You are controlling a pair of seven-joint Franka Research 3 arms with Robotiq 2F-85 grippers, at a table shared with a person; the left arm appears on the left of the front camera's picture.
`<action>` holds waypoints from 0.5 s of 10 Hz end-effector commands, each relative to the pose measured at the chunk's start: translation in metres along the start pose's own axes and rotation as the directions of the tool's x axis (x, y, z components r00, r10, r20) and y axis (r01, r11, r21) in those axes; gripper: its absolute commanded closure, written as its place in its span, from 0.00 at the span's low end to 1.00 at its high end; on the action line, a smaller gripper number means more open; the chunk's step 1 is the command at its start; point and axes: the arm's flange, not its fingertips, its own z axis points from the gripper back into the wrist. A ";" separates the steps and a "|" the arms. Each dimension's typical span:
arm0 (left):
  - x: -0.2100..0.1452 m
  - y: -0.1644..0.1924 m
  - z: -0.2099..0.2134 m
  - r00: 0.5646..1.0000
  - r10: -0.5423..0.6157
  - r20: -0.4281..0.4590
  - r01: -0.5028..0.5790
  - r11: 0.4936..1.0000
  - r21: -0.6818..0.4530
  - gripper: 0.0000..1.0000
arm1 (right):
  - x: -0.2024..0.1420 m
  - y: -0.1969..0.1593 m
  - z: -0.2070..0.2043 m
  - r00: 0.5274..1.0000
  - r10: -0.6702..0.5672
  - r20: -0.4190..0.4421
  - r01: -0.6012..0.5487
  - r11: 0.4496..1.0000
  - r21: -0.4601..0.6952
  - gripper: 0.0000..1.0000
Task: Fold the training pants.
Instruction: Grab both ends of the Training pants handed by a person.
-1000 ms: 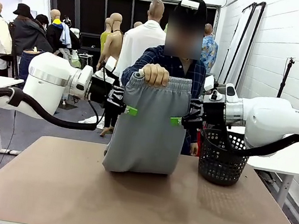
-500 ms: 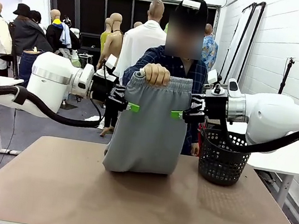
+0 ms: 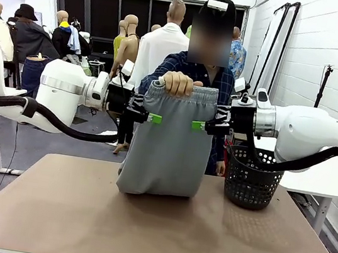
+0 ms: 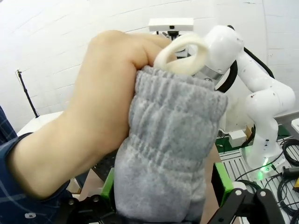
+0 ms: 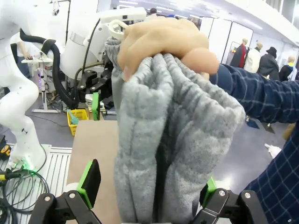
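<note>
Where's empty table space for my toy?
The near half of the table is bare, in front of the training pants and the black basket; so is the far left, beside the pants. The far middle is crowded: the person's hand, left gripper and right gripper.

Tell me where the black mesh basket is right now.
In the front view the black mesh basket stands at the far right of the table, below the right arm and just right of the hanging training pants.

A person's hand [image 5: 161, 44] bunches the gathered waistband of the grey training pants [image 5: 177, 140], which hang between the right gripper [image 5: 148, 185]'s spread green pads [image 5: 88, 183].
</note>
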 end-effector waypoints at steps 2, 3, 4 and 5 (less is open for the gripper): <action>0.000 0.006 -0.002 0.999 -0.030 0.020 0.029 0.999 0.017 0.22 | 0.000 -0.006 -0.008 0.999 -0.044 0.017 0.045 0.999 -0.007 0.06; 0.000 0.006 -0.002 0.999 -0.019 0.043 0.019 1.000 0.017 0.42 | 0.000 -0.005 -0.007 0.999 -0.047 0.020 0.047 0.999 -0.007 0.25; 0.003 0.004 -0.002 0.998 -0.020 0.053 0.018 0.999 0.031 0.62 | -0.001 -0.006 -0.006 0.998 -0.058 0.020 0.058 0.998 -0.003 0.45; 0.003 0.005 0.000 0.999 -0.016 0.047 0.013 0.998 0.055 0.82 | -0.001 -0.006 -0.006 0.998 -0.063 0.024 0.063 0.998 0.001 0.65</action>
